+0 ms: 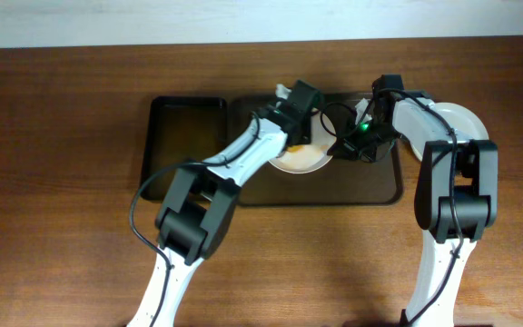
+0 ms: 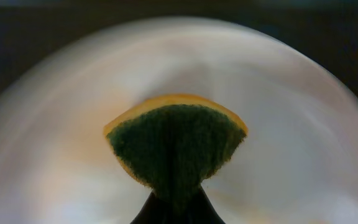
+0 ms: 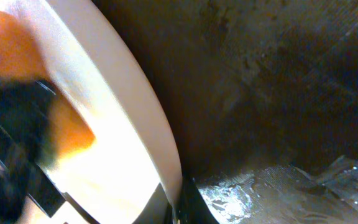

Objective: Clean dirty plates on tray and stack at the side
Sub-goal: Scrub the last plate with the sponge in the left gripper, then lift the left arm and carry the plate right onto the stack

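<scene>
- Scrubbing step: left hand [image 2: 173,210] clenches the sponge [image 2: 176,146] against the plate [image 2: 291,124] on the tray [image 1: 370,186].
- Right hand [image 3: 180,205] pinches the plate's rim, steadying it.
- Next, likely: lift the sponge, let go of the plate's rim.

Wht plate [image 1: 303,163] on dk tray [image 1: 375,188].

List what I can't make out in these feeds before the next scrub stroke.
1. Overhead: both arms cover much of the plate, so leftover dirt is hidden.
2. Left wrist: the plate is blurred, and the sponge in the left gripper blocks its middle.
3. Right wrist: the plate runs off the left and bottom edges at the right gripper.
4. Overhead: the right arm overlaps the side plate; any stack beneath is unreadable.
</scene>
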Controlling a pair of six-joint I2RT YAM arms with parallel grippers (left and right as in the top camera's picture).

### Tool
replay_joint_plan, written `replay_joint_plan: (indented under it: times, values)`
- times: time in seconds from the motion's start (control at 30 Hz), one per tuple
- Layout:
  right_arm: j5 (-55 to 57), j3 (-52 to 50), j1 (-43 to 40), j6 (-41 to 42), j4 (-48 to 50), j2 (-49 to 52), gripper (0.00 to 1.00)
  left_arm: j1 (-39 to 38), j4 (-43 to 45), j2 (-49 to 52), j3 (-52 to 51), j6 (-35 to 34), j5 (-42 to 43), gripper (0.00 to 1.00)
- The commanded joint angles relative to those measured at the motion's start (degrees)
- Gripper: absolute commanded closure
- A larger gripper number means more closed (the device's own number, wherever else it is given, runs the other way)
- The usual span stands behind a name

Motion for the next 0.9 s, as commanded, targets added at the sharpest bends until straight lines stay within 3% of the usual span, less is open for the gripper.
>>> replay_joint_plan:
  times: [0.0,0.1,0.13,0.2,0.23,0.33,0.47,0.5,0.63,0.73,0.87]
  values:
    - [6.5,-3.0,0.9,-0.6,-0.1,5.0,0.96,3.7,-4.8,6.3,-3.7,-3.0,-9.4,1.0]
    - [6.5,-3.0,0.9,-0.6,0.0,5.0,0.96,3.4,-12.6,6.3,-3.7,-3.3,5.0,1.0]
    - [6.5,-3.0,0.9,-0.6,0.0,5.0,0.96,2.8,-14.2,6.3,-3.7,-3.3,14.1,1.0]
    - [6.5,-3.0,0.9,-0.6,-0.1,5.0,0.96,1.7,-15.5,6.3,-3.7,-2.8,27.6,1.0]
    - [6.5,-3.0,0.9,-0.6,-0.1,5.0,0.96,1.2,-15.0,6.3,-3.7,-1.5,30.3,1.0]
    - [6.5,-3.0,0.9,-0.6,-0.1,5.0,0.96,0.7,-12.2,6.3,-3.7,-1.6,24.3,1.0]
    - [6.5,-3.0,0.9,-0.6,-0.1,5.0,0.96,3.0,-5.0,6.3,-3.7,-4.5,2.1,1.0]
    - [6.5,-3.0,0.9,-0.6,0.0,5.0,0.96,3.9,-4.8,6.3,-3.2,-4.4,0.6,1.0]
    - [6.3,-2.5,0.9,-0.7,0.2,5.0,0.96,5.9,-17.5,4.5,8.1,-4.2,2.4,1.0]
    - [5.9,0.0,0.9,-4.1,0.1,4.8,0.96,7.8,-30.5,0.3,25.6,6.7,12.9,1.0]
    - [11.5,1.7,0.8,-5.8,-1.3,-0.2,0.96,10.0,-41.8,-0.5,40.7,7.2,13.6,1.0]
